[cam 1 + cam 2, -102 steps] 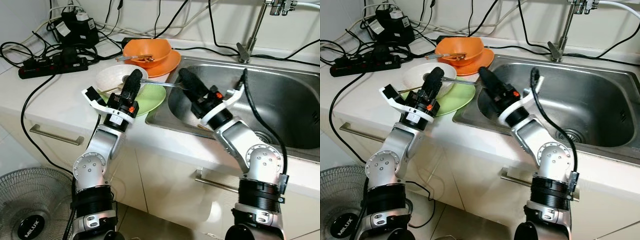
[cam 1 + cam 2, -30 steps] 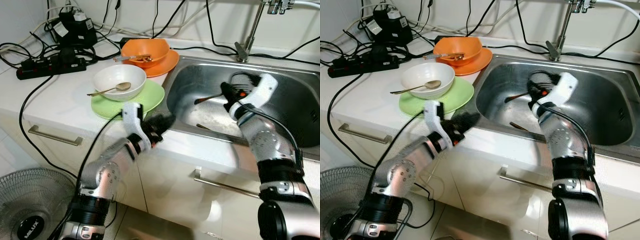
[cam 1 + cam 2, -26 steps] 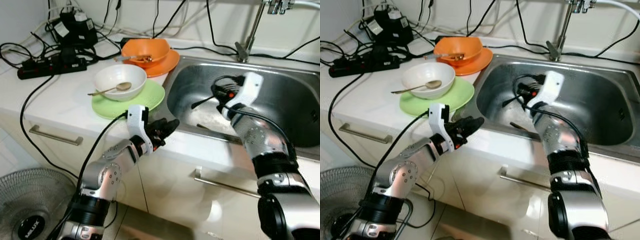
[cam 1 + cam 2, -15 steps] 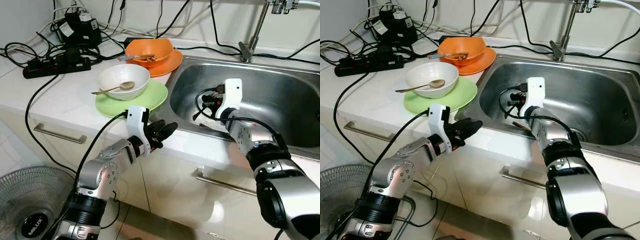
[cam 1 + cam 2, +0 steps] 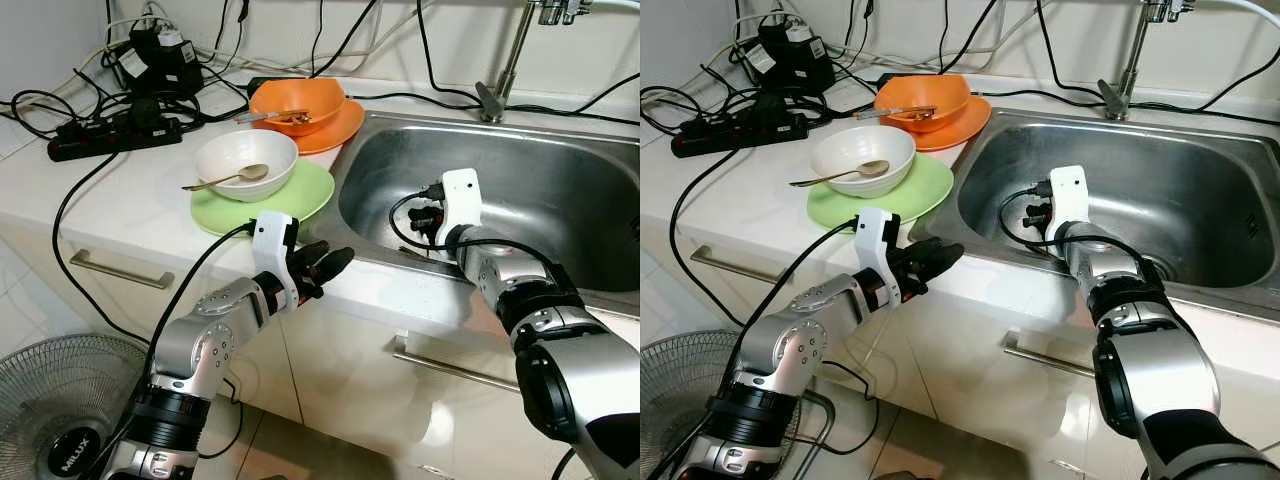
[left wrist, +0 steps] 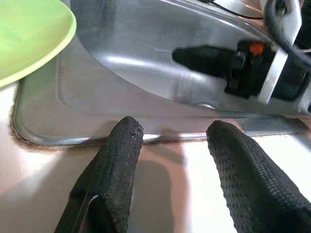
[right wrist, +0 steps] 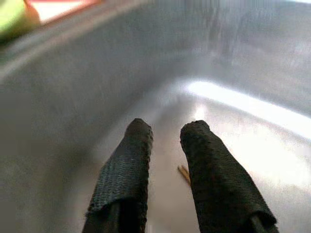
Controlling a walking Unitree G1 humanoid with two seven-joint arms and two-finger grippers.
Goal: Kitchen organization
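Right gripper (image 7: pixel 165 145) was down in the sink (image 5: pixel 560 180), fingers slightly apart and empty, probably after utensils; left gripper (image 6: pixel 170 160) hovered wide open at the counter edge.

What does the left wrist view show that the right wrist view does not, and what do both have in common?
Left wrist view: the left end effector, open over the counter, the green plate, and the right end effector down in the steel sink. Right wrist view: a thin brown stick on the sink floor, beyond the open fingers. Both: the sink's steel wall.
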